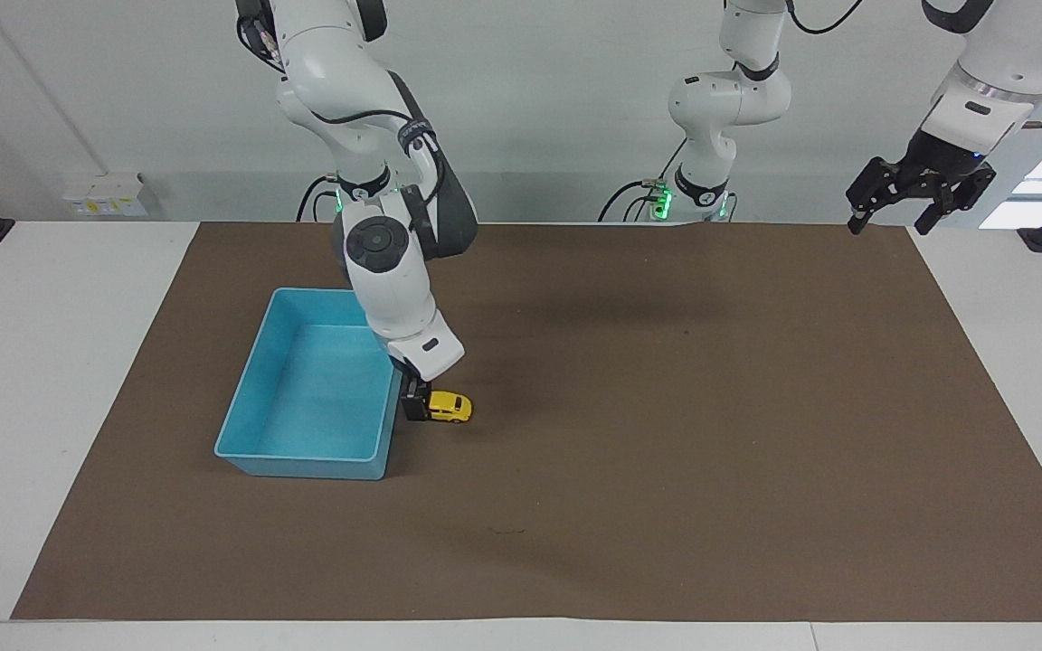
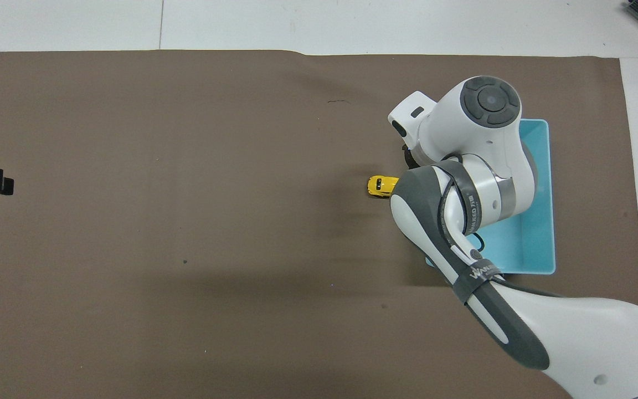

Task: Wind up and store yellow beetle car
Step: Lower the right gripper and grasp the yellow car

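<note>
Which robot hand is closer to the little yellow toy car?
Right. The right gripper is down at the small yellow beetle car; the left gripper waits at the table's other end.

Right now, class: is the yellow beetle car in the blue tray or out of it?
Out. The yellow beetle car stands on the brown mat beside the blue tray, with the right gripper down at its tray-side end.
</note>
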Available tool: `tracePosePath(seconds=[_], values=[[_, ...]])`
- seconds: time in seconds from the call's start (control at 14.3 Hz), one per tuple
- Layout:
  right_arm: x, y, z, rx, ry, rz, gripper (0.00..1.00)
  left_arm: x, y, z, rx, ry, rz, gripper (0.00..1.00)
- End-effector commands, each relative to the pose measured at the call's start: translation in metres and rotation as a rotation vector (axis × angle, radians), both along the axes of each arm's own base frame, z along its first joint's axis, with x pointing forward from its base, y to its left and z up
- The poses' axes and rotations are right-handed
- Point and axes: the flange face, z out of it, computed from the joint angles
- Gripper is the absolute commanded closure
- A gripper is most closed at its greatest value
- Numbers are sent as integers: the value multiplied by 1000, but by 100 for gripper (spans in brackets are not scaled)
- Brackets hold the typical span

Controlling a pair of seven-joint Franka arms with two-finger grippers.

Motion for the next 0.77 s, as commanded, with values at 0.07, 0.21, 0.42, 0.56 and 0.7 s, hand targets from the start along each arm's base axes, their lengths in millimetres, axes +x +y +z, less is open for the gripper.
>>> tracePosePath(seconds=[0.07,0.21,0.42,0.56,0.7], values=[[-7,-1,-21,2,-9,29,0,-4,3,6,-8,-2,-1,0],[-9,-1,-32,2,-9,30,0,-4,3,6,-8,-2,-1,0],[-15,1,-44,3,-10,33,0,-4,3,6,-8,-2,-1,0],[-19,0,-47,-3,-3,37,0,-4,3,6,-8,-2,-1,0],[-22,0,-58,-5,4,48,0,-4,3,6,-8,-2,-1,0]])
